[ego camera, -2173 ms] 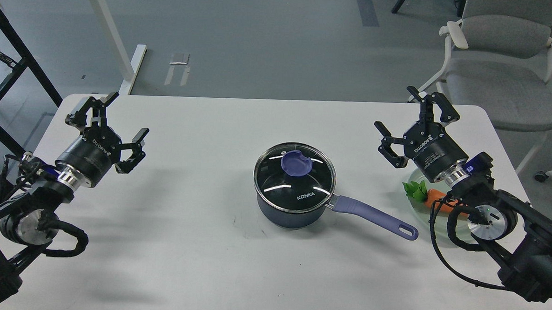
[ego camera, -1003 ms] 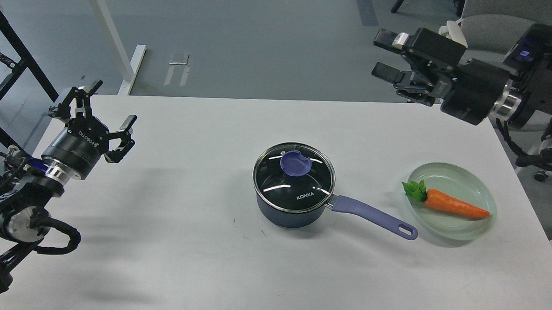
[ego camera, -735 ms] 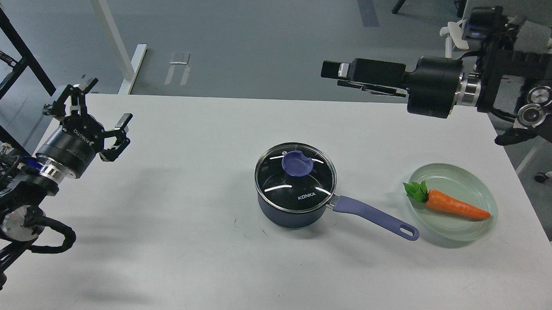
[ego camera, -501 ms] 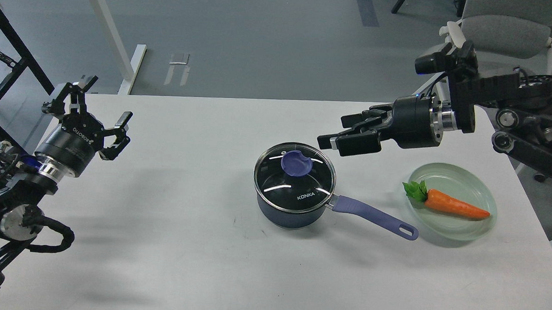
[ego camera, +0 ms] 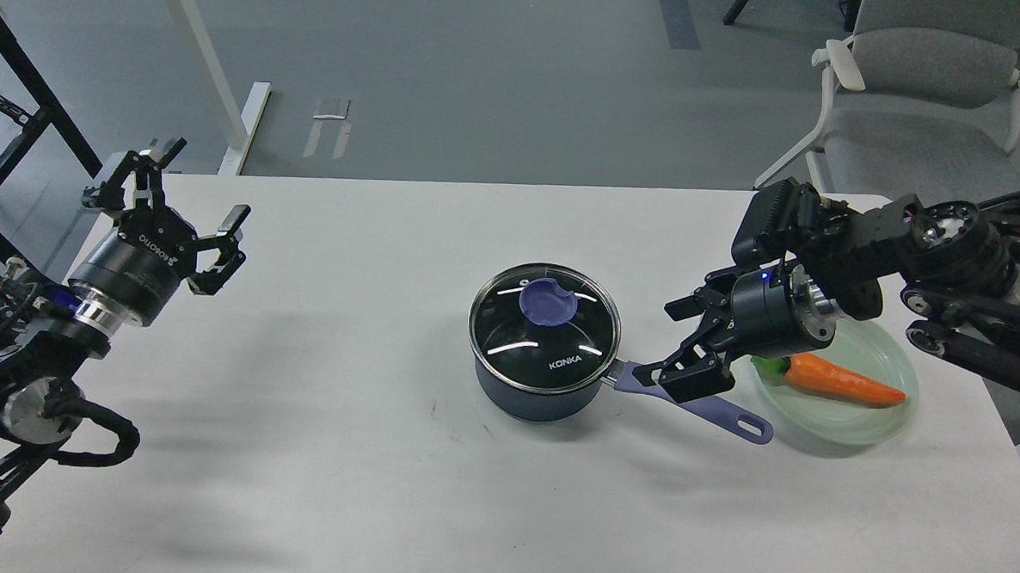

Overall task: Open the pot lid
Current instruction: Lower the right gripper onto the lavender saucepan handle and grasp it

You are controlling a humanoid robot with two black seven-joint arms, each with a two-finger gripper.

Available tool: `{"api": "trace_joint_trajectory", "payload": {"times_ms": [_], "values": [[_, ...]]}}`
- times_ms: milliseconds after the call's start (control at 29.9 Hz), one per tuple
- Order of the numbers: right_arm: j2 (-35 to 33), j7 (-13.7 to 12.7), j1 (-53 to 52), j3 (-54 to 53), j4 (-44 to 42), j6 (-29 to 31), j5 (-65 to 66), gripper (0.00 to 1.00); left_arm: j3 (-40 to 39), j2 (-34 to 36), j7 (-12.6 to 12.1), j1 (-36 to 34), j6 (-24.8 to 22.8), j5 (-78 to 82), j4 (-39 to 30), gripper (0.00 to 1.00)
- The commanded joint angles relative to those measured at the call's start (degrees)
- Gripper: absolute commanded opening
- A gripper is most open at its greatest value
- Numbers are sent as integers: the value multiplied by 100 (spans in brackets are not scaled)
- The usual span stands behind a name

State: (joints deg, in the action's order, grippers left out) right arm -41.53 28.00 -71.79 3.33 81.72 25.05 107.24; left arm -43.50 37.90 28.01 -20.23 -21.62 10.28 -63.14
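The white surface [ego camera: 339, 451] carries the lidded pot [ego camera: 540, 391] near its middle. A pale green plate [ego camera: 857, 426] sits to its right, near the handle's end.

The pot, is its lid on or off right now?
On. The lid sits level on the pot, its steel rim matching the pot's all round.

The dark navy saucepan [ego camera: 540, 395] stands upright mid-counter, its lavender-blue handle [ego camera: 711, 409] pointing toward four o'clock. The clear glass KONKA lid [ego camera: 545, 327], steel-rimmed with a lavender-blue knob [ego camera: 546, 301], sits closed on it.
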Motion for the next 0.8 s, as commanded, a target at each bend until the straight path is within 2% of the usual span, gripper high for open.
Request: {"api": "trace_joint_trajectory", "payload": {"times_ms": [0, 267, 468, 501, 635, 769], "values": [[-21, 0, 60, 167, 19, -9, 60, 99, -9, 7, -1, 1, 0, 0, -40, 99], [5, 0, 491, 203, 11, -18, 235, 97, 0, 7, -1, 1, 0, 0, -49, 99], [-4, 0, 517, 203, 2, -18, 482, 91, -9, 7, -1, 1, 9, 0, -84, 99], [-4, 0, 517, 203, 11, -9, 482, 89, 0, 7, -1, 10, 17, 0, -110, 99], [-13, 0, 517, 221, 2, -9, 639, 71, 0, 16, -1, 19, 18, 0, -128, 99], [-21, 0, 517, 229, 2, -9, 701, 64, 0, 16, -1, 19, 17, 0, -128, 99]]}}
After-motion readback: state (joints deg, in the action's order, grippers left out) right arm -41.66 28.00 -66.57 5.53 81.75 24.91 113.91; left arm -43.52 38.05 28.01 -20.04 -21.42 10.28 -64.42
